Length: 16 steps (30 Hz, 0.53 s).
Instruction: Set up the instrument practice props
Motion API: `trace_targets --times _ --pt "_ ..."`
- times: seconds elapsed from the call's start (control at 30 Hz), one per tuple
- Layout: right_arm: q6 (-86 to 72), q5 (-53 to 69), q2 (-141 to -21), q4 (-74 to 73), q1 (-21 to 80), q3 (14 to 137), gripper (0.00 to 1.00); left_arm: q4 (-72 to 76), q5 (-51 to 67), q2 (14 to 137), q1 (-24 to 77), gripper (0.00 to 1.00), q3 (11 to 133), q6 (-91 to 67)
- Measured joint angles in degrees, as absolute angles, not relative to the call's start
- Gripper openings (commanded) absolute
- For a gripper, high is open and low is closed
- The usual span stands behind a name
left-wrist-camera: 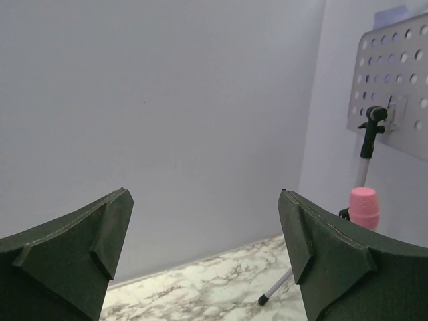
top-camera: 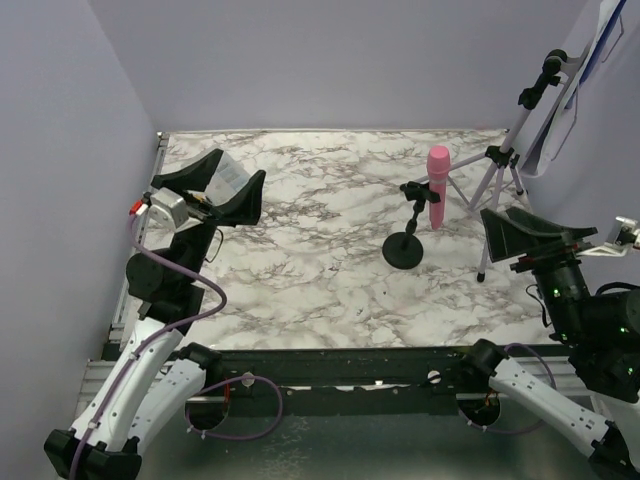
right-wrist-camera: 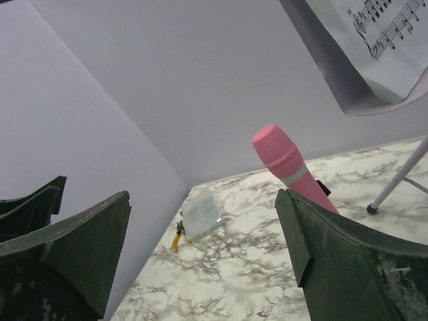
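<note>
Both end effectors are seen released and empty. The left gripper is held high with its jaws spread wide, and the right gripper is likewise parted, with nothing between its pads. The pink microphone is clipped upright in the small black mic stand, close ahead of the right gripper and well across from the left one. The lavender perforated desk is carried on its silver tripod above and beside the right gripper, with the sheet-music pages laid on it. The arrangement is judged essentially complete, so the step in hand is taken to be a clean withdrawal. This is best done with the jaws apart and the right gripper drawn back toward its base, away from the tripod leg just beside it, since the thin legs and the round base could be toppled by a slight brush.
</note>
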<state>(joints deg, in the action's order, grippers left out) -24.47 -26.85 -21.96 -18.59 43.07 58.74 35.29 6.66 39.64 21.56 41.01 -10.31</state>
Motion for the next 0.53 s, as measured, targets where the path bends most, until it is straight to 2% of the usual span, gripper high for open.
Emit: trace_targets --times 0.3,0.53 --pt "-22.90 -19.92 -18.31 -12.29 43.07 57.19 1.00 40.38 9.74 38.52 20.08 0.99 39.72 -12.29" --pt "-22.85 -19.20 -17.54 -9.15 43.07 53.93 1.00 40.97 10.48 38.85 19.84 0.99 38.94 -12.86"
